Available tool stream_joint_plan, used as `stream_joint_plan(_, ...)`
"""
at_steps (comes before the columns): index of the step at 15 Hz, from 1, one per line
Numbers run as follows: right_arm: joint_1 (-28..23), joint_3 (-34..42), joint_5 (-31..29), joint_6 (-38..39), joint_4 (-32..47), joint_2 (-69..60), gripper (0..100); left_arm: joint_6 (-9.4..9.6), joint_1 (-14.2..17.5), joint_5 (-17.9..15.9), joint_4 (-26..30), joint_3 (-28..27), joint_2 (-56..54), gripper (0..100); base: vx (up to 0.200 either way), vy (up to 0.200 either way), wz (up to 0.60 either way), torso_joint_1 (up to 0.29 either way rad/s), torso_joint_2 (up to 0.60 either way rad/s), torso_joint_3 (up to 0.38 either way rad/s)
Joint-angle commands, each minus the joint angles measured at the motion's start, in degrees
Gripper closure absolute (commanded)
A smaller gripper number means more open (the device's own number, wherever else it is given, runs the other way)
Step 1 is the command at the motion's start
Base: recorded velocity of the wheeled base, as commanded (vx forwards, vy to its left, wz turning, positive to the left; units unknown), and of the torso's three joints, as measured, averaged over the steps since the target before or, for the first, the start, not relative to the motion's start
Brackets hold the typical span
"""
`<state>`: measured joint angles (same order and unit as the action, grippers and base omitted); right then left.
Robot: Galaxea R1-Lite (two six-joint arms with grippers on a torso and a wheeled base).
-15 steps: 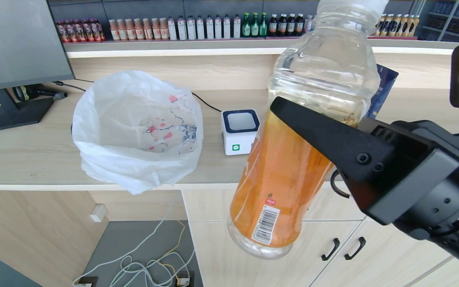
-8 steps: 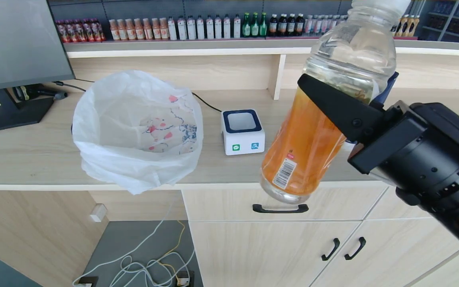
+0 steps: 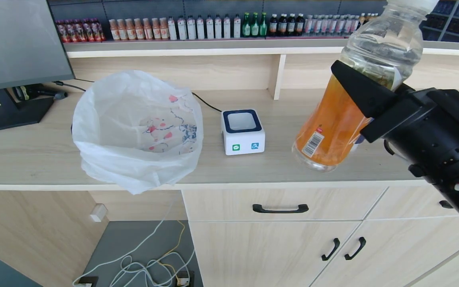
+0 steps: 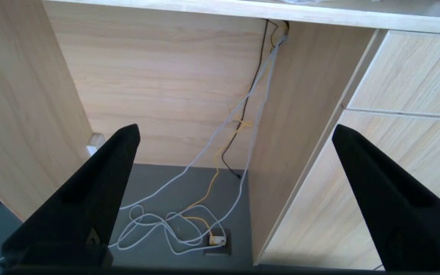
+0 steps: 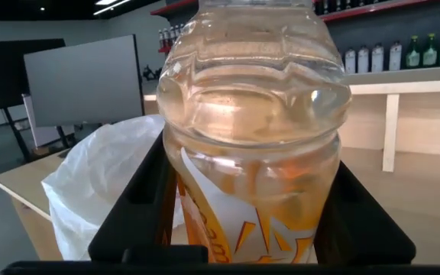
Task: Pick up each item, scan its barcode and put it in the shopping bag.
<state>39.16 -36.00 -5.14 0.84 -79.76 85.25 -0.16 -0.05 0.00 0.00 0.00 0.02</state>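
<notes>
Head view showed your right jaws clamped on the tilted bottle, barcode on the side toward the scanner and bag; left jaws stood apart.

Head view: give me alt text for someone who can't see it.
The right gripper holds a tilted orange drink bottle over the wooden counter, right of a small white scanner. An open shopping bag stands left of it.

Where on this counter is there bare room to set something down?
Bare counter runs between the scanner and the bottle held in the right gripper, and along the front edge before the scanner. A narrower patch lies between the monitor stand and the shopping bag. The bag crowds the left middle.
</notes>
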Motion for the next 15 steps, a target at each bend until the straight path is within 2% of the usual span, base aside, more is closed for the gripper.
stream_joint_plan(1, -0.04, 0.49, -0.22, -0.14, 0.05, -0.52, 100, -0.02, -0.04, 0.00, 0.00, 0.00, -0.02, 0, 0.000, 0.000, 0.00, 0.000, 0.00, 0.000)
stream_joint_plan(3, -0.13, 0.75, -0.39, -0.40, 0.05, -1.31, 100, -0.11, -0.04, 0.00, 0.00, 0.00, -0.02, 0, 0.000, 0.000, 0.00, 0.000, 0.00, 0.000)
stream_joint_plan(15, -1.10, 2.25, -0.22, 0.39, -0.83, -3.07, 100, -0.11, 0.05, 0.00, 0.00, 0.00, -0.02, 0, 0.000, 0.200, 0.00, 0.002, 0.00, 0.002)
